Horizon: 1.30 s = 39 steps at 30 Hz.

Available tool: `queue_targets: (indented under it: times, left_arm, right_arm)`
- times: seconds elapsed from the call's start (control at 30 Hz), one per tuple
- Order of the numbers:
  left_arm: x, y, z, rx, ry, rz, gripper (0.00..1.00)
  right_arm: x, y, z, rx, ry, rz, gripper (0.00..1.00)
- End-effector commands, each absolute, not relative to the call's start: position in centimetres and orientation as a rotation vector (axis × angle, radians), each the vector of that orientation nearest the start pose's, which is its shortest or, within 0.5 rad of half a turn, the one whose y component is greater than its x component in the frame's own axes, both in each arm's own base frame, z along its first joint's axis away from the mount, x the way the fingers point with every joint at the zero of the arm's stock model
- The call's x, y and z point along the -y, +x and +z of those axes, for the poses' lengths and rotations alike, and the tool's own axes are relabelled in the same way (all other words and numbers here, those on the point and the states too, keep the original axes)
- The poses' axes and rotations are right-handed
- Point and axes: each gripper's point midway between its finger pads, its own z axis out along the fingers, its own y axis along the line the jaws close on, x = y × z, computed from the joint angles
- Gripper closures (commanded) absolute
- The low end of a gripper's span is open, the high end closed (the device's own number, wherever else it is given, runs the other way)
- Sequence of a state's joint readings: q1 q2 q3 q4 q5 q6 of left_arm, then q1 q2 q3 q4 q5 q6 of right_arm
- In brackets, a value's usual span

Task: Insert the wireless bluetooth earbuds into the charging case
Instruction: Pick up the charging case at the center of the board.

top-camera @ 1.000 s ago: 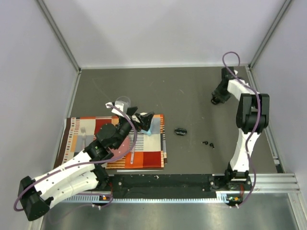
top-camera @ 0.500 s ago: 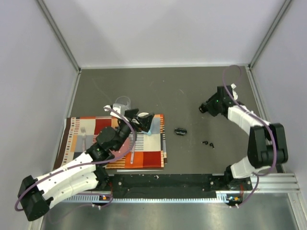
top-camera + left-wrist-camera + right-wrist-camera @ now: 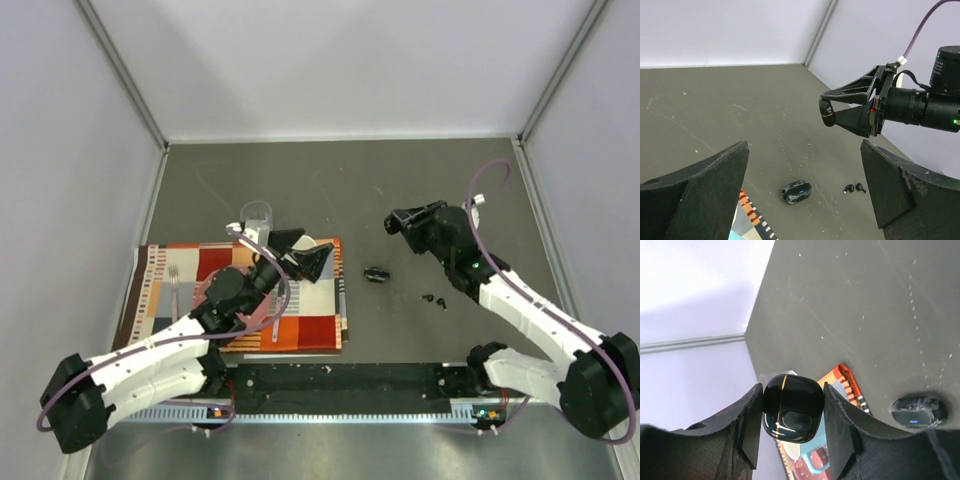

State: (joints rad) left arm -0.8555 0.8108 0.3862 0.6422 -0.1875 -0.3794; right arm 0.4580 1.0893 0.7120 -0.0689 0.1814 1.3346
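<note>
A pair of tiny black earbuds lies on the grey table, also in the left wrist view; no other pair shows. A black oval case with a small blue light lies left of them. My right gripper is shut on a second, glossy black case with a gold line, held in the air behind the lying case. My left gripper is open and empty above the placemat's right end, facing the case and buds.
A striped orange placemat lies front left with a fork on it, partly under my left arm. A pale cup stands at its far edge. Enclosure walls stand close on the left, right and back.
My right arm has swung from the back right corner forward and left toward the table's middle, carrying the glossy case. My left gripper has shifted slightly right.
</note>
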Motion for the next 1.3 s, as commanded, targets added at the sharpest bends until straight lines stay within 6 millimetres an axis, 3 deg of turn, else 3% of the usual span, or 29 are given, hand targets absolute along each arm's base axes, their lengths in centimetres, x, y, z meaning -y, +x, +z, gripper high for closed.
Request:
queue_targets:
  times: [0.0,0.17,0.4,0.7,1.27]
  left_arm:
    - [25.9,22.6,28.7,-1.328,0.264,-0.979,0.01]
    - [27.8,22.5,27.7,-1.35,0.324,-1.027,0.01]
    - [29.7,22.4,26.6,-1.385,0.363,-1.078,0.01]
    - [31.2,23.1,26.4,-1.39,0.335,-1.099,0.02]
    - [32.1,25.1,27.4,-1.324,0.267,-1.058,0.07]
  right_arm:
    - [-18.7,32.0,21.6,-1.721,1.105,1.067,0.88]
    - [-21.2,30.4,22.6,-1.677,1.071,1.17,0.89]
    - [-23.0,29.1,23.4,-1.652,1.05,1.226,0.89]
    - [-24.8,28.0,24.4,-1.638,1.025,1.284,0.9]
    - [-28.0,26.6,24.8,-1.688,0.968,1.393,0.9]
